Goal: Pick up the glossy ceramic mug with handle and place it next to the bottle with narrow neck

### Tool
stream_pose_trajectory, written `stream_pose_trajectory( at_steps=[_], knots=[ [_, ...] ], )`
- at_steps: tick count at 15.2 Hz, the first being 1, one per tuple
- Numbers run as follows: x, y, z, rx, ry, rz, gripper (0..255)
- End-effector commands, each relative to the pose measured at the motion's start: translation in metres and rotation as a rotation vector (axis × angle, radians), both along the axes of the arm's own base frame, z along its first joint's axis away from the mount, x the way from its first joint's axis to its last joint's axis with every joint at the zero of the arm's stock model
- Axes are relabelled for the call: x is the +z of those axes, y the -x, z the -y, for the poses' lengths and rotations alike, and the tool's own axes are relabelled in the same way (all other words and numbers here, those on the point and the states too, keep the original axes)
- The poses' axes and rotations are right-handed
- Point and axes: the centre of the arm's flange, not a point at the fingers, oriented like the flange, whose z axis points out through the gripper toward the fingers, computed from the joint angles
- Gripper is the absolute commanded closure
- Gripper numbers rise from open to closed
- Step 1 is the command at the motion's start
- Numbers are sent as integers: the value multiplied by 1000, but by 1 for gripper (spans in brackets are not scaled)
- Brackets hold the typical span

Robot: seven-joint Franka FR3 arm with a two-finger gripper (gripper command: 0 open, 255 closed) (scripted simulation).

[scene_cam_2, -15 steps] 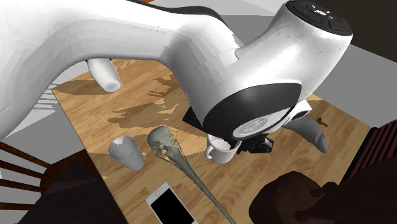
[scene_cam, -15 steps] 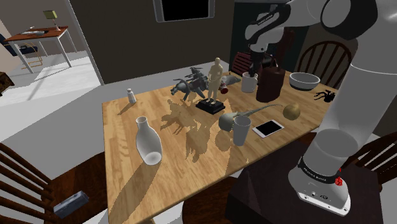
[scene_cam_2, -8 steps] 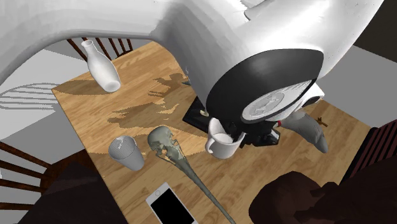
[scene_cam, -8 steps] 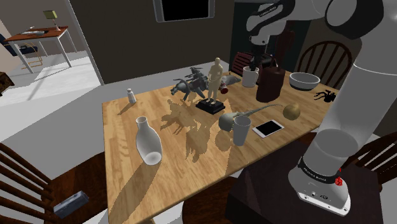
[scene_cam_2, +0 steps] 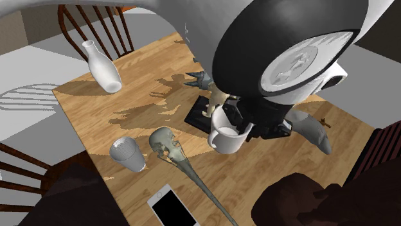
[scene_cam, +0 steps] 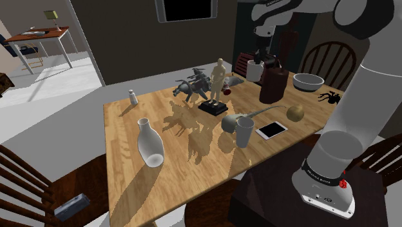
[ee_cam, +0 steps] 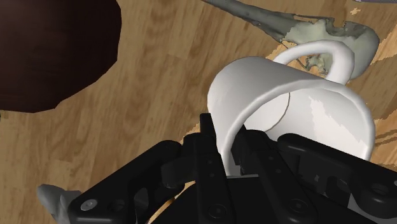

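A glossy white mug with a handle (scene_cam: 254, 71) hangs in the air above the far end of the wooden table (scene_cam: 125, 151). My black gripper (scene_cam: 259, 58) is shut on its rim. In the wrist view the two fingers (ee_cam: 207, 137) pinch the wall of the mug (ee_cam: 286, 105), one inside and one outside, and the handle points away from the hand. In the second exterior view the mug (scene_cam_2: 226, 137) hangs under the gripper (scene_cam_2: 241, 128), off the wood. The white bottle with a narrow neck (scene_cam: 149, 144) (scene_cam_2: 103, 64) stands far away, near the table's opposite end.
A dark brown jug (scene_cam: 274, 84) stands right beside the lifted mug, and a white bowl (scene_cam: 308, 81) stands beyond it. A figurine on a black base (scene_cam: 218, 84), a long-beaked skull (scene_cam_2: 168, 149), a grey cup (scene_cam: 244, 132), a phone (scene_cam: 272, 129) and a small bottle (scene_cam: 133, 97) share the table.
The gripper has risen with the mug clasped in it. The mug has come up off the table beside the brown jug and now hangs higher. Nothing else has moved.
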Motion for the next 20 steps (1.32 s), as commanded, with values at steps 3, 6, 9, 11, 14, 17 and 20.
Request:
stream_pose_trajectory(
  at_steps=[3,6,9,11,14,17,20],
  knots=[
    [20,0,0,0,0,0,255],
    [36,0,0,0,0,0,255],
    [52,0,0,0,0,0,255],
    [62,0,0,0,0,0,255],
    [78,0,0,0,0,0,255],
    [81,-11,-24,0,0,0,255],
    [81,-28,-59,0,0,0,255]
  ],
)
